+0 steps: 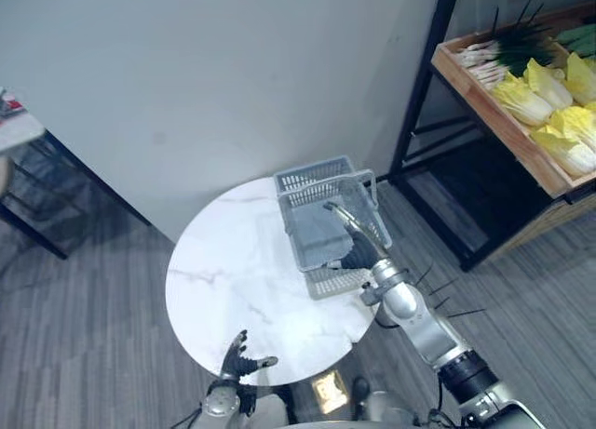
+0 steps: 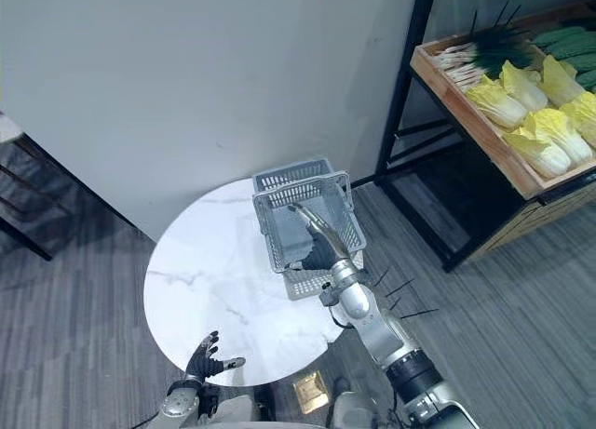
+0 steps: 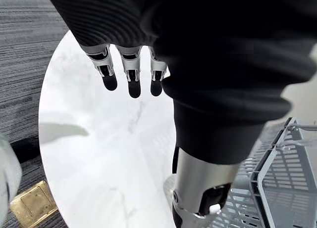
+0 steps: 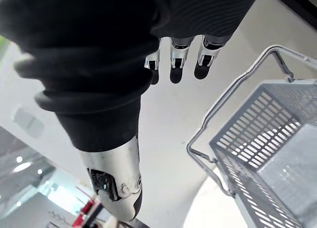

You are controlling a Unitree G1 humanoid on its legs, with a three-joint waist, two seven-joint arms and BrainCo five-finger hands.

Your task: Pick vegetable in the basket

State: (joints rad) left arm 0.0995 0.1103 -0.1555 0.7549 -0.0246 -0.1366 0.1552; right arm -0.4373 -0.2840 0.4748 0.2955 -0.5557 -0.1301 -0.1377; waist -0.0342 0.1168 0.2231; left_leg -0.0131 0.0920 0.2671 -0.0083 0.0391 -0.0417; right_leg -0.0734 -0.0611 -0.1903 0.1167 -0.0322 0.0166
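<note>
Here, slotted grey basket (image 1: 291,226), round marble table (image 1: 233,271), left hand (image 1: 240,359) and right hand (image 1: 357,248) straight-fingered.

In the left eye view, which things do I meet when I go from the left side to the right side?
The left hand → grey basket → wooden crate of vegetables.

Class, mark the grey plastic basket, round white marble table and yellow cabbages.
grey plastic basket (image 1: 312,232): left eye view, bare inside bottom.
round white marble table (image 1: 233,280): left eye view, bare top.
yellow cabbages (image 1: 545,80): left eye view, one head.
</note>
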